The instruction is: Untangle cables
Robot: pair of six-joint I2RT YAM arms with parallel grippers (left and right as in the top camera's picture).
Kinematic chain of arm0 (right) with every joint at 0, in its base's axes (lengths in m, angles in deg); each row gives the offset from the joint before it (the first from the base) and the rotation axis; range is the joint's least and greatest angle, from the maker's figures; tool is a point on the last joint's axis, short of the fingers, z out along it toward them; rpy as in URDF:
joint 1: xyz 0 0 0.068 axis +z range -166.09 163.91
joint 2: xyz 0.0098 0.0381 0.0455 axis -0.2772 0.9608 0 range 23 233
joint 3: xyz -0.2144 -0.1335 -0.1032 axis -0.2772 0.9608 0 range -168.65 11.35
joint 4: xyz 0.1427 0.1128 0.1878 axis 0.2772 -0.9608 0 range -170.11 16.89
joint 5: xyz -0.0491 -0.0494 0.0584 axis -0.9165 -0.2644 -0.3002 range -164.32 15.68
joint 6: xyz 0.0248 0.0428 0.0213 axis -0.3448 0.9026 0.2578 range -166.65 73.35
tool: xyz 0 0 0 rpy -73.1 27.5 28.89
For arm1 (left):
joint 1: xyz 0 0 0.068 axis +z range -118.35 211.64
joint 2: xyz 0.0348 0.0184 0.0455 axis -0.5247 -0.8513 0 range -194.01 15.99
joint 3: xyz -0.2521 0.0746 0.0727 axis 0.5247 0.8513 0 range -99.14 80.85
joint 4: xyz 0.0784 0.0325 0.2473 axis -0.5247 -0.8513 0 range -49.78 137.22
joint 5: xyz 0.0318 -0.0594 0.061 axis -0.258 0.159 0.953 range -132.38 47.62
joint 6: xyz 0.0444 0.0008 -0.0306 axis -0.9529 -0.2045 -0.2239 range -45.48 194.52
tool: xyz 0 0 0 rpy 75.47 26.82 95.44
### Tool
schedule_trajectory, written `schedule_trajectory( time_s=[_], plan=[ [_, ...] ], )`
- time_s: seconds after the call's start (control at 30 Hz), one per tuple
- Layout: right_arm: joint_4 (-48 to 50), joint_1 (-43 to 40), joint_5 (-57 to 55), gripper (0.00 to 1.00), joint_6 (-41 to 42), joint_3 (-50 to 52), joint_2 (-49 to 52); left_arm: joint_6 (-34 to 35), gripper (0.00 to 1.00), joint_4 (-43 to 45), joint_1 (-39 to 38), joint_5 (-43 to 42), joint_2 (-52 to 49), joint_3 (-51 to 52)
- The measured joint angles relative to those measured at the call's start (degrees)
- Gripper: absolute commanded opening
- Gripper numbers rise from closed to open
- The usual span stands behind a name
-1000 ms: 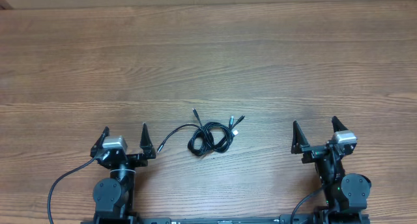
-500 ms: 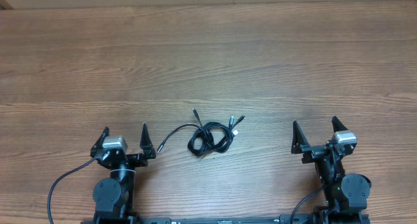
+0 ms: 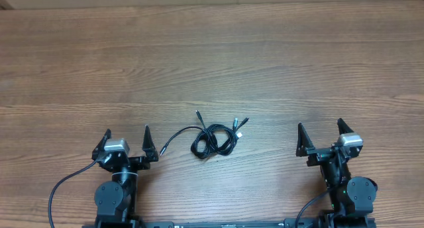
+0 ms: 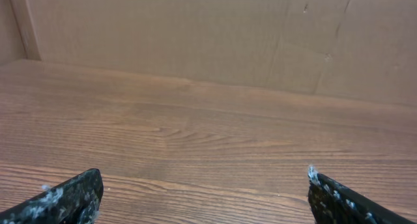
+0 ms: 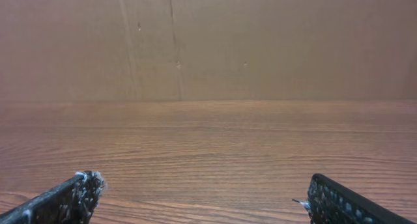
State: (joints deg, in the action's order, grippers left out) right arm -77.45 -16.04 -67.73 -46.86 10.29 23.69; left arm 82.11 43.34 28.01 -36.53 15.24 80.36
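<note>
Cables [image 3: 213, 140] tangled on table [image 3: 265, 56], well apart from both jaws; jaws spread wide

The cables [image 3: 213, 138] lay on the tabletop [image 3: 212, 56], right of the left hand [image 3: 127, 130]. The right hand [image 3: 320, 124] sat farther off.

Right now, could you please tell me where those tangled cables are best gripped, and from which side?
Probably the loose strand trailing from the left of the cables: it lies alone on the table, clear of the loops. Come from above with the open left gripper, which sits nearest.
</note>
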Motion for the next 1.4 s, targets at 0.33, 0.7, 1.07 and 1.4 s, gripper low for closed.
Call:
schedule_trajectory(
  time_s=[0.33, 0.7, 1.07, 1.4],
  plan=[
    [0.0, 0.0, 0.0, 1.00, 0.0, 0.0, 0.0, 0.0, 1.00, 0.0, 0.0, 0.0, 0.0, 0.0],
    [0.0, 0.0, 0.0, 1.00, 0.0, 0.0, 0.0, 0.0, 1.00, 0.0, 0.0, -0.2, 0.0, 0.0],
    [0.0, 0.0, 0.0, 1.00, 0.0, 0.0, 0.0, 0.0, 1.00, -10.2, 0.0, -0.9, 0.0, -4.1],
    [0.0, 0.0, 0.0, 1.00, 0.0, 0.0, 0.0, 1.5, 1.00, -23.1, 0.0, -0.9, 0.0, -12.2]
  ],
)
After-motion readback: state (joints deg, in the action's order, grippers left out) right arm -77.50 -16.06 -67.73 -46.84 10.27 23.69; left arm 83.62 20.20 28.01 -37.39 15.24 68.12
